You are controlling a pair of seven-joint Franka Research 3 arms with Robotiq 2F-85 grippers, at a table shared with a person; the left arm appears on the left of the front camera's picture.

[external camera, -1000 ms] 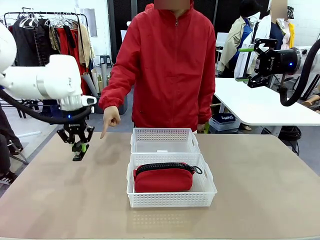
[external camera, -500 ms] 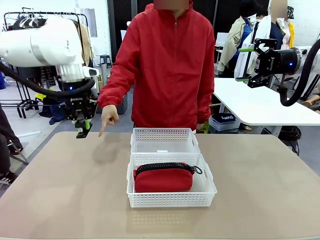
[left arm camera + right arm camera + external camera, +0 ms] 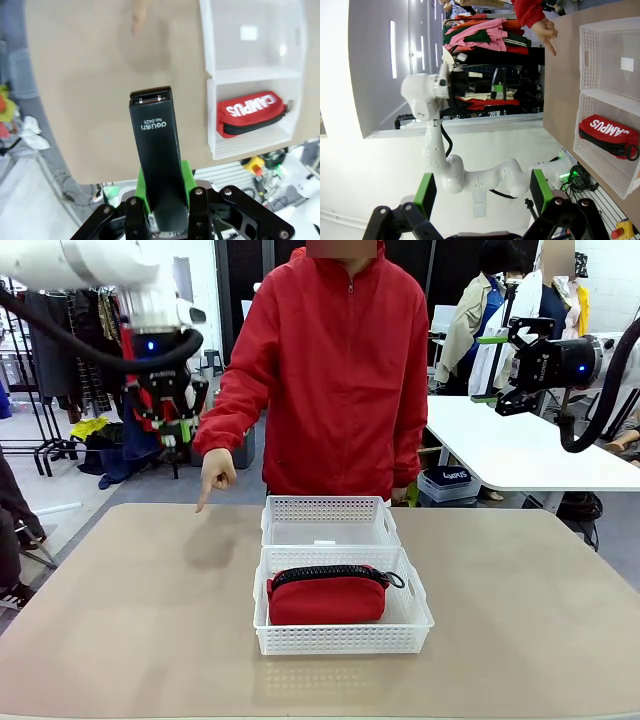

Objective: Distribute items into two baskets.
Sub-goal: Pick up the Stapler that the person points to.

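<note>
Left gripper (image 3: 170, 428): high over the table's far left corner, fingers pointing down, clamped on the stapler.
Stapler (image 3: 156, 150): black, held by its rear end between the green pads; in the left wrist view its front end sticks out past the fingertips, white print on its top face, with the table far below it.
Hand (image 3: 217, 475): the person's, in a red sleeve, forefinger pointing down at the table just left of the small basket; whether it touches the top I cannot tell.
Table (image 3: 120, 620): tan, bearing both baskets near its middle.
Small basket (image 3: 327, 508): the farther one, a white label on its floor, touching the large basket.
Large basket (image 3: 340, 638): the nearer one, holding the pouch.
Pouch (image 3: 327, 598): red, lying lengthwise, black zipper on top, loop strap at its right end.
Right gripper (image 3: 492, 368): high over the table's right part, jaws wide apart, holding nothing.
</note>
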